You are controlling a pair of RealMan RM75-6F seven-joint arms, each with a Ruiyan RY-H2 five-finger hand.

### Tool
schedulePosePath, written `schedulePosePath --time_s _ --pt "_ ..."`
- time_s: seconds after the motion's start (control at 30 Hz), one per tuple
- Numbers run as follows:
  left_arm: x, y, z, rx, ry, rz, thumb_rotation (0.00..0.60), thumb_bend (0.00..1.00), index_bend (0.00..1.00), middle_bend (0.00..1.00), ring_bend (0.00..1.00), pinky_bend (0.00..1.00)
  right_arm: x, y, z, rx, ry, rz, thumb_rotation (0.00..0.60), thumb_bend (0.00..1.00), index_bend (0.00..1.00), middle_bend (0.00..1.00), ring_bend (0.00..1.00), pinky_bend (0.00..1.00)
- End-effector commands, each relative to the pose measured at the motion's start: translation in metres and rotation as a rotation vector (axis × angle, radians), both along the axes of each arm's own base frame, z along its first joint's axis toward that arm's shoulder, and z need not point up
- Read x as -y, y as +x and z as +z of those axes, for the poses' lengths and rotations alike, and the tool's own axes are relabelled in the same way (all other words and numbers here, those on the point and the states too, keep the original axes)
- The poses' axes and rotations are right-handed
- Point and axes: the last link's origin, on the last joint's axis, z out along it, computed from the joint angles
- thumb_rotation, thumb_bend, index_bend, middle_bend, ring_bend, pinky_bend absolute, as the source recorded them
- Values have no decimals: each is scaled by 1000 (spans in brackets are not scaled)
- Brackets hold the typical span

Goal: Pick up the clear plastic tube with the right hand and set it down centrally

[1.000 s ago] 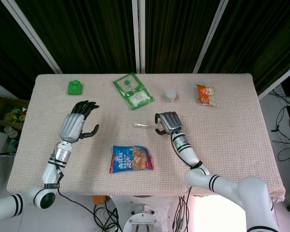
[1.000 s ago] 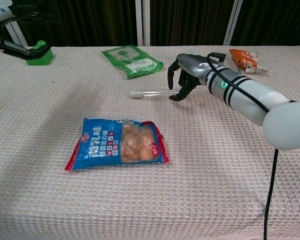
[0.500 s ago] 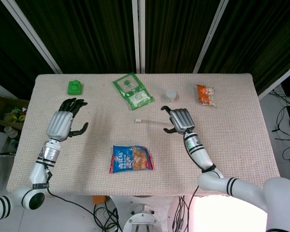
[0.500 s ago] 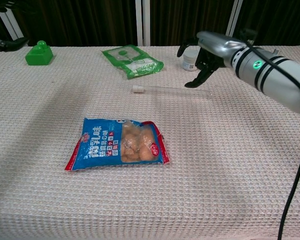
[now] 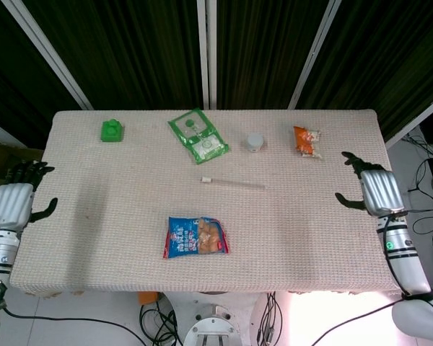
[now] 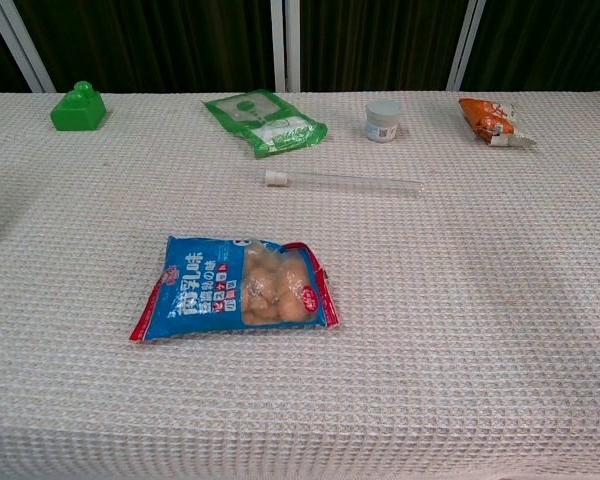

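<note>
The clear plastic tube (image 5: 232, 182) lies flat on the table (image 5: 317, 216) near the middle of the frame, running left to right with its white cap (image 6: 275, 178) at the left end; it sits below the green packet (image 5: 198, 135) and the small white jar (image 5: 254, 141), and above the blue snack bag (image 5: 196, 236), touching none of them. It looks light, thin and stiff, with a smooth round wall that would likely roll on the woven cloth and slip under a loose pinch, so the safest hold seems to be across its middle, thumb against fingers from above, rather than at the capped end. The right hand (image 5: 373, 192) hangs at the right edge of the frame, over the table's right side and well apart from the tube, back of the hand up, fingers loosely spread and holding nothing. The left hand (image 5: 11, 204) sits at the far left edge, off the table, fingers apart and empty. Neither hand shows in the chest view.
</note>
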Motion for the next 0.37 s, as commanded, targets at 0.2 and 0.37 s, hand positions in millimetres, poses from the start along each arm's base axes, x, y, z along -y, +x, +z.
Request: schedulePosePath --time_s 0.2,0.37 --pt "80 -22 14 12 47 6 591 357 204 137 62 84 -92 -55 41 45 -80 -14 600 176 5 122 116 156" --pt "110 -19 5 65 49 23 594 357 204 137 62 84 -116 -63 38 35 -80 -20 600 176 5 123 116 154"
